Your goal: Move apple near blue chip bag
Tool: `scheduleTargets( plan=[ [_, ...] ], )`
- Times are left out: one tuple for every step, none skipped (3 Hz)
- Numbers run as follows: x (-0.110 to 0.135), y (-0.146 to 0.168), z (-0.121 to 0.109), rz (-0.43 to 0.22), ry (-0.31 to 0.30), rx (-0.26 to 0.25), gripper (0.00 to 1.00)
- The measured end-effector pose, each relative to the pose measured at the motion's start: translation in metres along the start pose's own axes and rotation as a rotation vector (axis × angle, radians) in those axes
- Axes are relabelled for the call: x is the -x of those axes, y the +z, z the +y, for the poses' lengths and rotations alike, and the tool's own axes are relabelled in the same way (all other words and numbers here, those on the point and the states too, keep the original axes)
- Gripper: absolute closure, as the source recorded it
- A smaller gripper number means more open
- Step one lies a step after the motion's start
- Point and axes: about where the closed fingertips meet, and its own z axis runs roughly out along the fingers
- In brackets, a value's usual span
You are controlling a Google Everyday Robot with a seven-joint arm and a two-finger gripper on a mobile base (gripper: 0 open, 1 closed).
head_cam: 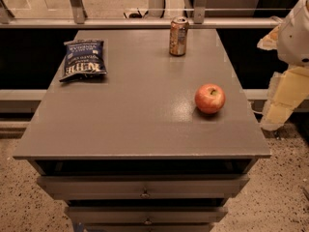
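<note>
The apple is round and red with a yellowish patch. It rests on the grey cabinet top toward the right side. The blue chip bag, dark navy with white lettering, lies flat at the far left of the top, well apart from the apple. My gripper hangs at the right edge of the view, beyond the cabinet's right side and to the right of the apple, below the white arm. It touches nothing on the top.
A brownish-orange drink can stands upright at the far middle of the top. The cabinet has drawers below its front edge. A rail and glass wall run behind it. Speckled floor lies around.
</note>
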Motion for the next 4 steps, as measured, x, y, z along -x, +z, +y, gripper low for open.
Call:
scheduleTargets(
  plan=[
    [0.0,0.0,0.0,0.0,0.0,0.0,0.0],
    [-0.001,0.013,-0.007,-0.053,0.021,0.003,0.0],
    [-0.001,0.04,-0.021,-0.15,0.061,0.017,0.0],
    [0.001,0.072,-0.034,-0.265,0.102,0.034,0.0]
  ],
)
